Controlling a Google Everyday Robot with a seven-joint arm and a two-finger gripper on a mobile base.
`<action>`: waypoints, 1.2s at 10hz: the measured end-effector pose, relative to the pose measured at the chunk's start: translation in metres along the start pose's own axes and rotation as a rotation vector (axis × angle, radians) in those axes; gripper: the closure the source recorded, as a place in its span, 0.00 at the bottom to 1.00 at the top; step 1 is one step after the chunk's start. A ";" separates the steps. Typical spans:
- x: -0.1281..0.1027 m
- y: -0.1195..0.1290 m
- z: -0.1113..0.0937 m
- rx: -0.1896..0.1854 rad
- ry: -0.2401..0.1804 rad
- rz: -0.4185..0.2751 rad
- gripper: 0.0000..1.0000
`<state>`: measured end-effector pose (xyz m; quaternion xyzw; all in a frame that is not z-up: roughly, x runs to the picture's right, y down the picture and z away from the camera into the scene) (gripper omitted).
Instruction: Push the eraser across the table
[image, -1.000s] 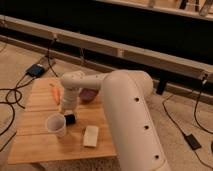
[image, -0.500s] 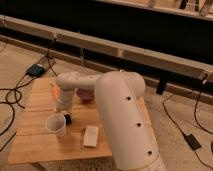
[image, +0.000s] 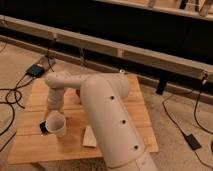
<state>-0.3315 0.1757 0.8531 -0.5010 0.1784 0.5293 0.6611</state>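
The table (image: 127, 107) has a light wooden plank top. My white arm reaches from the bottom middle up and left, then bends down to the table's left front part. The gripper (image: 49, 119) hangs at the end of it, just behind and left of a white cup (image: 57, 126). A small black block, the eraser (image: 44, 128), shows at the cup's left side, right under the gripper and partly hidden by the cup. I cannot tell whether the gripper touches it.
A pale beige flat block (image: 90, 136) lies near the table's front edge, beside my arm. A dark purple thing (image: 77, 93) sits behind the arm. Black cables and a blue box (image: 36, 70) lie on the floor at left. A long low rail runs behind the table.
My wrist and gripper have swung left past the cup. The black shape that showed right of the cup now shows at its left. The cup and the beige block have stayed put.
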 end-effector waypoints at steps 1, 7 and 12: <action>-0.003 0.009 0.003 -0.005 0.007 -0.012 0.35; -0.024 0.052 0.018 -0.042 0.042 -0.062 0.35; -0.031 0.077 0.012 -0.035 0.044 -0.093 0.35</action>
